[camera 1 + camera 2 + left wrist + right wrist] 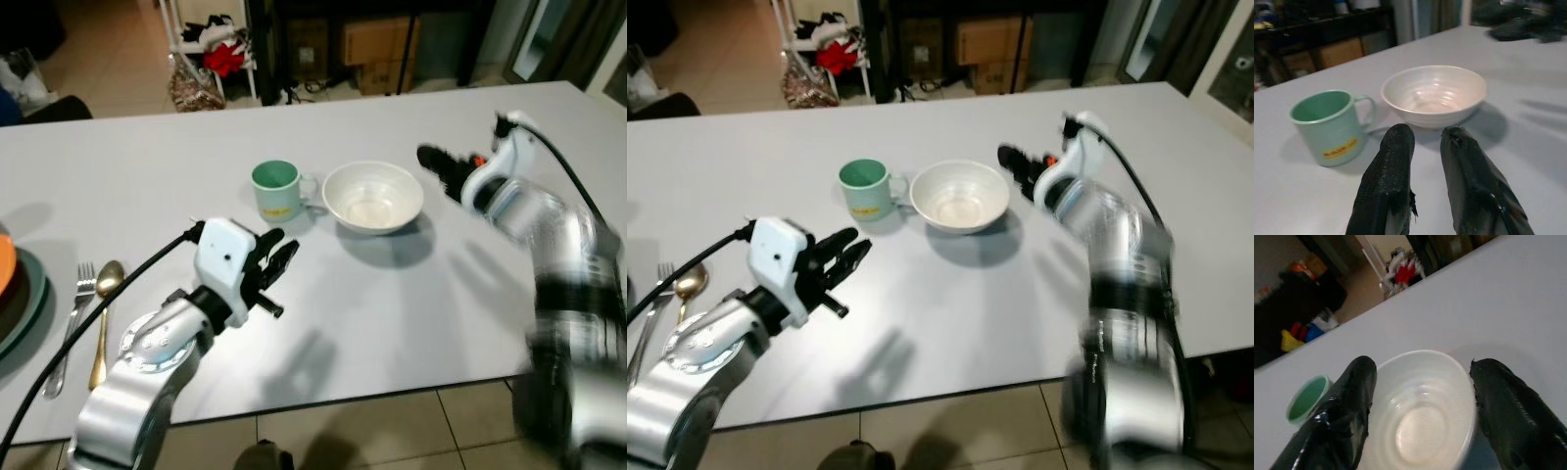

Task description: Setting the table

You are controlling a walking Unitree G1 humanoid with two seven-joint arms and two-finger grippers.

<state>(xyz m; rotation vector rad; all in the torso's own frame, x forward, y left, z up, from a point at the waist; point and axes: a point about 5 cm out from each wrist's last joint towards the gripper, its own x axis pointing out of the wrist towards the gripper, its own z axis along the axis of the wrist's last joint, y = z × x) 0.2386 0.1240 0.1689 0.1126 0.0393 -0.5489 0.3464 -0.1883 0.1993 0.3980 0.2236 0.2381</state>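
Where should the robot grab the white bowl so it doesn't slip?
Probably by the rim on the robot's right side. The bowl sits upright and empty, its thin edge free there, while the green mug crowds the other side. The right gripper is open, one finger either side, so it could pinch the wall.

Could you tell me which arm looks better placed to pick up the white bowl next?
Probably the right. The right gripper hangs open just beside the white bowl, its fingers spread much narrower than the rim. The left gripper sits farther back, nearer the green mug.
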